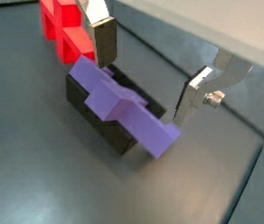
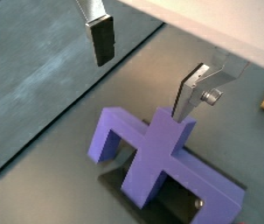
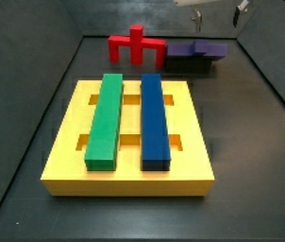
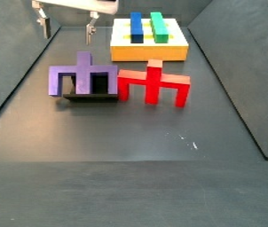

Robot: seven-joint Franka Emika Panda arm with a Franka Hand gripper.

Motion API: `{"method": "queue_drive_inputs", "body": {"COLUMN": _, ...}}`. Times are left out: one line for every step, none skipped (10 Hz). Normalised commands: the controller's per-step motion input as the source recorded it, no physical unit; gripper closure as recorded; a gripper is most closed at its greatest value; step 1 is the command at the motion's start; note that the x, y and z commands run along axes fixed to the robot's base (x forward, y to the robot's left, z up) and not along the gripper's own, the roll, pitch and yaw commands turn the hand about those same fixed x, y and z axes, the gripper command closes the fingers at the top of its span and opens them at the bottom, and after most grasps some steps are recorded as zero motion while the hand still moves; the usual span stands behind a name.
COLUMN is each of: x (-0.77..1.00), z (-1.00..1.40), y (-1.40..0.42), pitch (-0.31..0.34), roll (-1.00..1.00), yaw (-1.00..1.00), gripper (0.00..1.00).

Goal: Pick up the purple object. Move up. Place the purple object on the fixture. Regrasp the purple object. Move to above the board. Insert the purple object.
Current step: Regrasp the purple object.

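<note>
Purple object (image 4: 84,74), matte and blocky with square-cut edges, rests on top of the fixture (image 4: 91,96), a low black stand whose dark body shows beneath it in both side views; in a wrist view the purple piece (image 1: 125,107) reads as a long flat bar with a raised stub across its middle, lying over the black block (image 1: 105,122). In a side view its prongs hang down in front of the stand like a comb. The gripper (image 4: 67,24) hangs above it with its jaws spread wide and nothing between them; its fingers (image 1: 103,41) are flat silver plates tipped with dark pads, clear of the purple surface. Just beside the purple piece stands a glossy red pronged piece (image 4: 155,84), of similar blocky build, apart from the fixture. Farther along the dark grey floor sits the board (image 3: 70,142), a thick yellow slab with rectangular slots in its top; a long green bar (image 3: 105,120) and a long blue bar (image 3: 153,118) lie side by side in it, both smooth and straight.
</note>
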Motion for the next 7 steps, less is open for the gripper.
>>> {"method": "queue_drive_inputs", "body": {"x": 0.00, "z": 0.00, "y": 0.00, "pitch": 0.200, "roll": 1.00, "yaw": 0.42, "gripper": 0.00}}
{"method": "queue_drive_inputs", "body": {"x": 0.00, "z": -0.01, "y": 0.00, "pitch": 0.200, "roll": 1.00, "yaw": 0.43, "gripper": 0.00}}
{"method": "queue_drive_inputs", "body": {"x": -0.02, "z": -0.07, "y": 0.00, "pitch": 0.189, "roll": 1.00, "yaw": 0.48, "gripper": 0.00}}
{"method": "queue_drive_inputs", "body": {"x": -0.06, "z": -0.08, "y": 0.00, "pitch": 0.111, "roll": 1.00, "yaw": 0.51, "gripper": 0.00}}
{"method": "queue_drive_inputs", "body": {"x": 0.00, "z": -0.08, "y": 0.00, "pitch": 0.129, "roll": 1.00, "yaw": 0.51, "gripper": 0.00}}
{"method": "queue_drive_inputs", "body": {"x": -0.06, "z": -0.08, "y": 0.00, "pitch": 0.071, "roll": 1.00, "yaw": 0.51, "gripper": 0.00}}
{"method": "queue_drive_inputs", "body": {"x": -0.05, "z": -0.18, "y": -0.17, "pitch": 0.000, "roll": 1.00, "yaw": 0.45, "gripper": 0.00}}
